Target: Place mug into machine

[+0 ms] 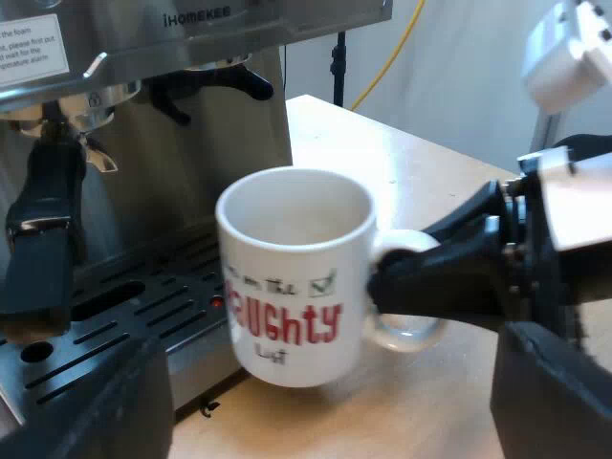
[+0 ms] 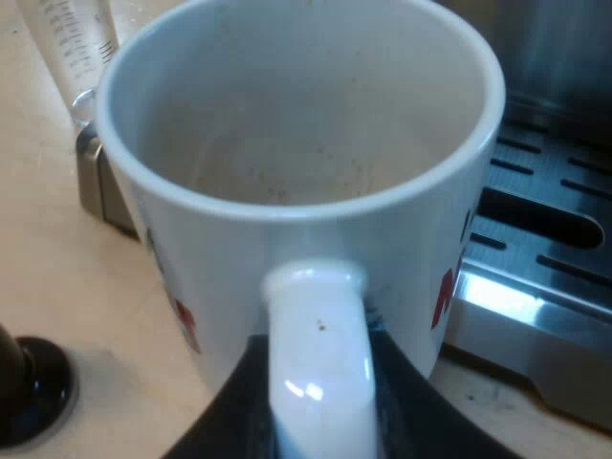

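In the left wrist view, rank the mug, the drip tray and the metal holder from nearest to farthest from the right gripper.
1. mug: its handle sits in the right gripper.
2. drip tray: beside the mug, at the machine's base.
3. metal holder: locked into the machine's front, farthest.

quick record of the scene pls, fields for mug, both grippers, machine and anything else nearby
mug: white, red lettering, empty, beside the drip tray, not on it
right gripper: shut on the mug's handle
left gripper: open, holding nothing, facing the mug
espresso machine: holder locked into its front
measuring glass: on the table beyond the mug
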You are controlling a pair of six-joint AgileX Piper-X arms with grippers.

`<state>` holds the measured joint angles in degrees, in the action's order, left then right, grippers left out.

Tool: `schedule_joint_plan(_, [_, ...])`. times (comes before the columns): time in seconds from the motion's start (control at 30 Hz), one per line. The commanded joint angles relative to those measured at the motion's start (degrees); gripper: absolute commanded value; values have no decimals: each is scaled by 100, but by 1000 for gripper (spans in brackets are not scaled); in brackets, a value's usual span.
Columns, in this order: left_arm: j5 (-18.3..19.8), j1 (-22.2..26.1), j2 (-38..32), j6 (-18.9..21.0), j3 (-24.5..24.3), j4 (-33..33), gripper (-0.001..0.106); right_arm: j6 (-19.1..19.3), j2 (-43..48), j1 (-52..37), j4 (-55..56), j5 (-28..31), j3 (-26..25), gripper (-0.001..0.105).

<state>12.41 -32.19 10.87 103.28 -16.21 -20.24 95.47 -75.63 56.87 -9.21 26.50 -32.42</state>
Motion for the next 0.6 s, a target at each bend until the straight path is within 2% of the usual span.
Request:
schedule_joint_plan(0.03, [-27,-30,-29,69,-2,96,70,-106,-195,-33,-300,109,-333,0])
schedule_joint_plan(0.27, [-27,-30,-29,69,54,96,70,-187,-756,-137,-300,180,-826,0])
schedule_joint_plan(0.6, [23,-30,-29,69,72,96,70,-186,-1261,-406,-300,140,-1280,0])
